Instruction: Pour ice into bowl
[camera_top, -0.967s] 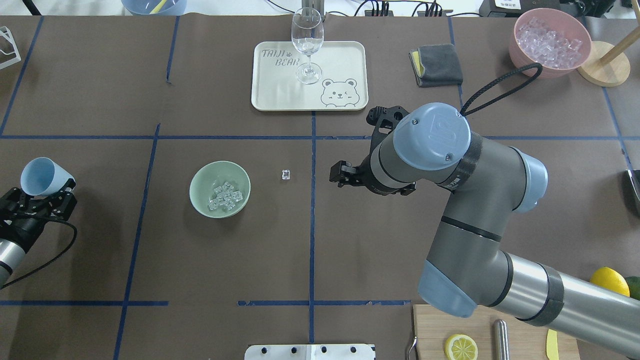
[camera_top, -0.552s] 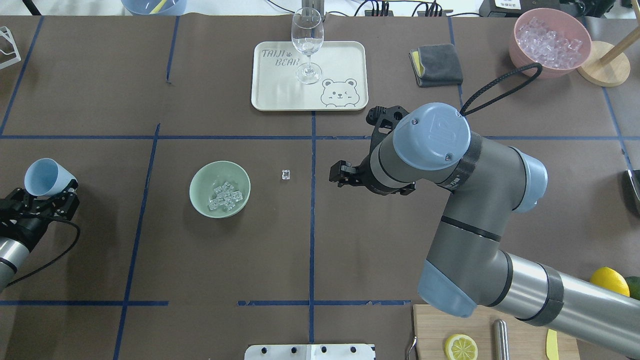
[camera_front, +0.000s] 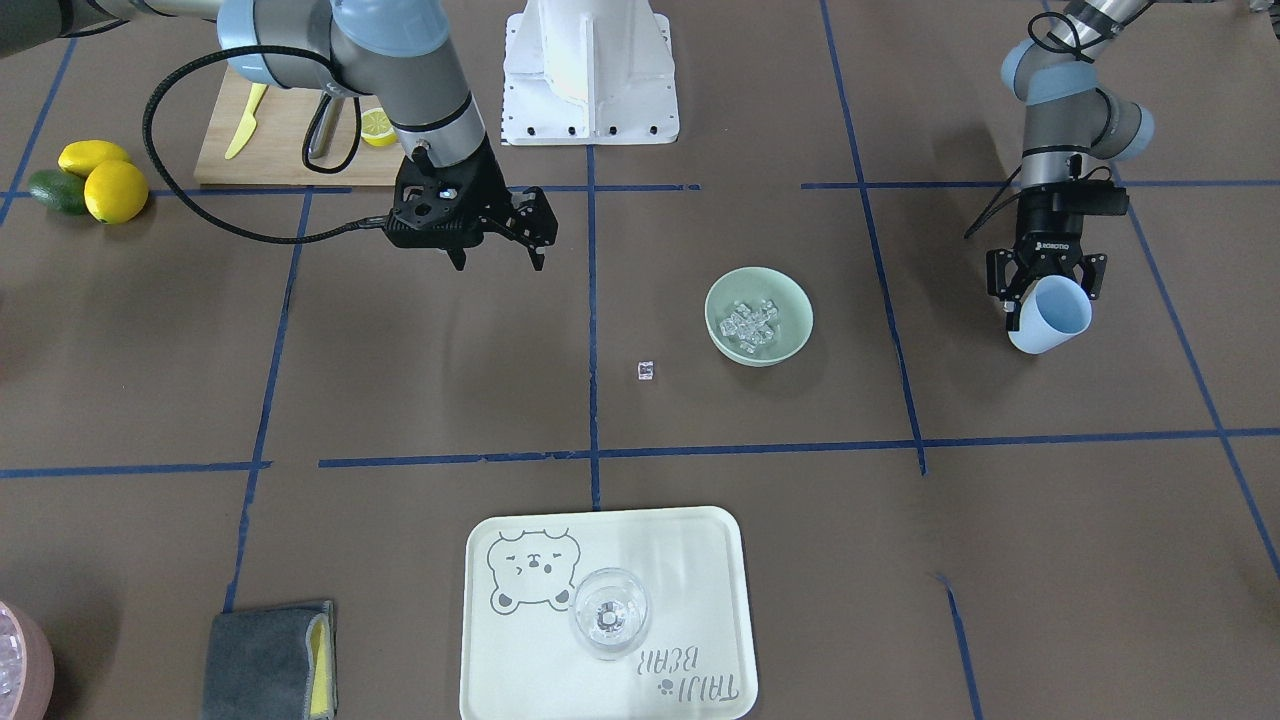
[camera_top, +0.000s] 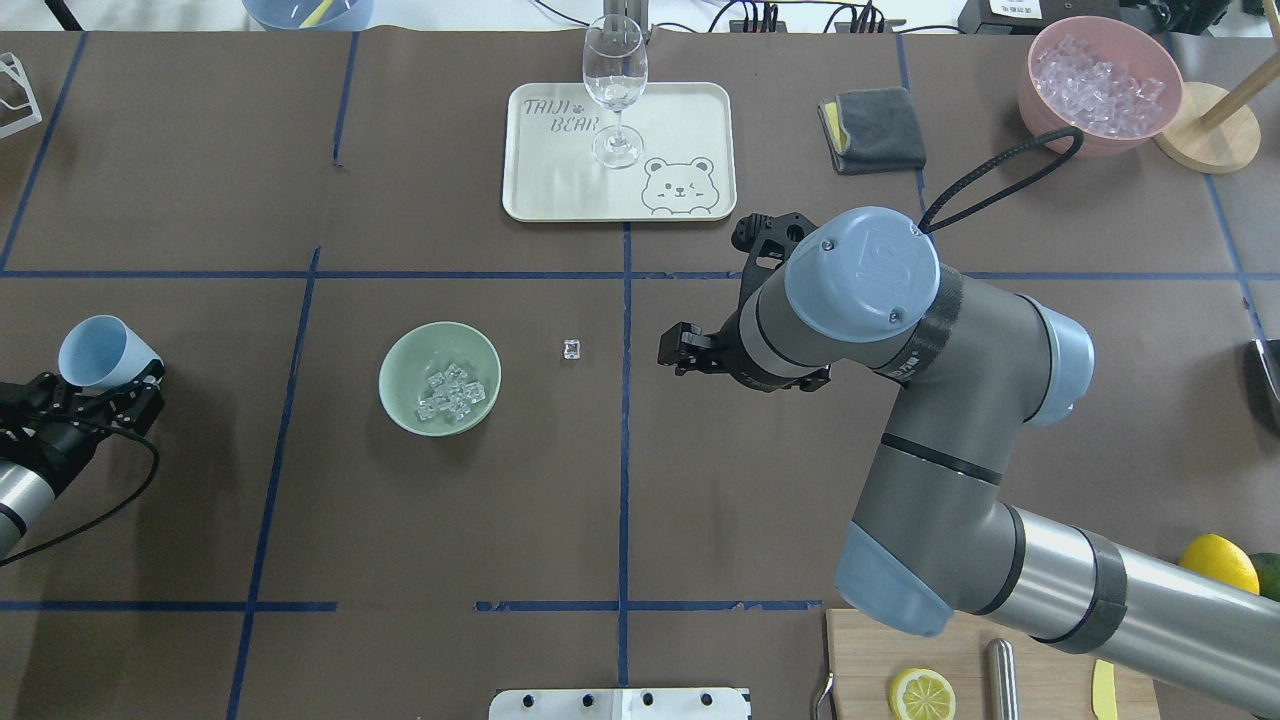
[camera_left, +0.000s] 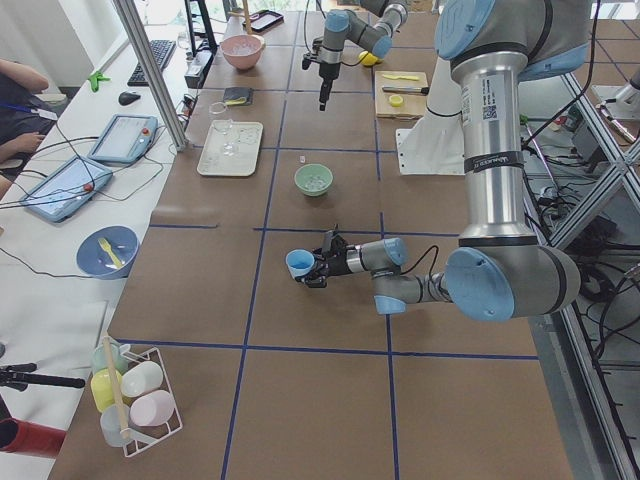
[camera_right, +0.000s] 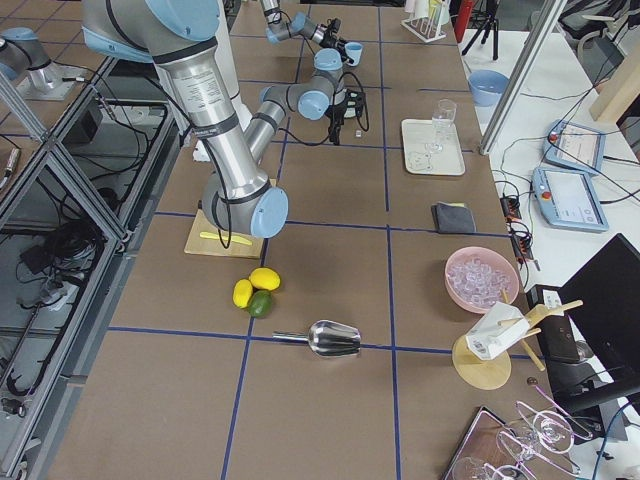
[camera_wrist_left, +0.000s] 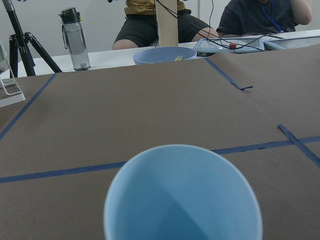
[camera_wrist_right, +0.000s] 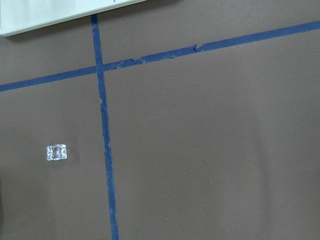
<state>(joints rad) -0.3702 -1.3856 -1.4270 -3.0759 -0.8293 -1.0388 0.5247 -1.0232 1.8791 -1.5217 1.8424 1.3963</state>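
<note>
As the left gripper (camera_front: 1047, 290) clamps the empty blue cup (camera_front: 1052, 320), the mint-green bowl (camera_front: 797, 335) of ice (camera_front: 750, 325) sits well to its right

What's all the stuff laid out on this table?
Round mint-green matte bowl: one, robot's left of centre.
Small clear ice cubes: one heap, inside the bowl.
Lone clear cube: one, beside the bowl, apart.
Light blue cup: one, in the left gripper.
Cream bear tray: one, far middle.
Clear wine glass: one, on the tray.
Grey folded cloth: one, right of the tray.
Pink bowl of ice: one, far right.
Wooden board: one, near right, with lemon half.
Left gripper: black, shut on the cup.
Right gripper: black, open, empty.
</note>
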